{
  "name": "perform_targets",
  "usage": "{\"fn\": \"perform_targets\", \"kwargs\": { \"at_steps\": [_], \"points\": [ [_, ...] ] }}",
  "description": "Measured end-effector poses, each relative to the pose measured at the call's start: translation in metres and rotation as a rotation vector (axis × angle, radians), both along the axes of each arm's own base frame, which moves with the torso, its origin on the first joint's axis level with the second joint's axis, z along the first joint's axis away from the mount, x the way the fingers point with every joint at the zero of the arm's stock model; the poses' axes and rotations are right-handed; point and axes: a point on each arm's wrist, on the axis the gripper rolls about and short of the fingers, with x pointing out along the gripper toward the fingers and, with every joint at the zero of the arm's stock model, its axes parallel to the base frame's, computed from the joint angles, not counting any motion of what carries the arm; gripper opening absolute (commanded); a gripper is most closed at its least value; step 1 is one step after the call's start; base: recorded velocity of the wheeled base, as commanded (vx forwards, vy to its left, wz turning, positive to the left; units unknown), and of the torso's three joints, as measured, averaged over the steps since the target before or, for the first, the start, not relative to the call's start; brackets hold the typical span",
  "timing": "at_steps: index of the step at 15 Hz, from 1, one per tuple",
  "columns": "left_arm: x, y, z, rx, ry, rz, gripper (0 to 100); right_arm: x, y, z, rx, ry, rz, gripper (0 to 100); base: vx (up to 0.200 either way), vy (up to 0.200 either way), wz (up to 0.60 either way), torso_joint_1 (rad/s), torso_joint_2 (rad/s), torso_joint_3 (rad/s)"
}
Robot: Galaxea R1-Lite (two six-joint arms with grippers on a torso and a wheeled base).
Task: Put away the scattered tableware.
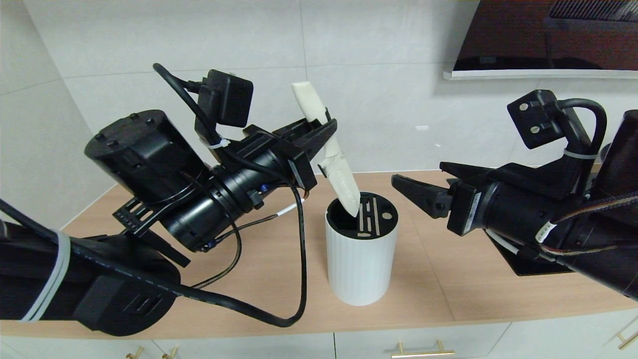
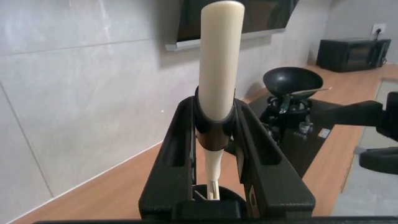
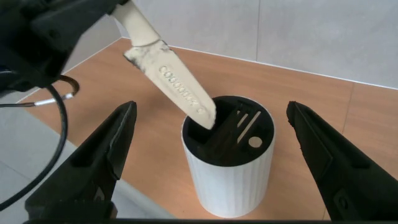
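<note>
Knife [image 1: 333, 154], white from handle to blade, is held tilted with its tip just above the wide opening on the left of the holder's black top (handle leaning up and to the left). Left gripper [image 1: 319, 130] is clamped around the handle. White ribbed holder [image 1: 360, 264] stands upright on the wooden counter [image 1: 438, 279], towards its near edge. Right gripper [image 3: 211, 107] hangs just right of the holder, jaws spread wide and empty.

White knife [image 3: 180, 90] tip just above ribbed holder [image 3: 230, 180], gripper [image 3: 210, 111] spread wide
</note>
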Motion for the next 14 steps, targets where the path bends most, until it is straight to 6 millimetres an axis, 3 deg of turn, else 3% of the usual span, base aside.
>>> {"fn": "perform_targets", "kwargs": {
  "at_steps": [14],
  "points": [
    [0.017,-0.008,-0.036,0.067,0.088,0.017,0,0.002,0.002,-0.004,-0.011,0.011,0.001,100,0.000,0.000,0.00,0.000,0.00,0.000]
  ]
}}
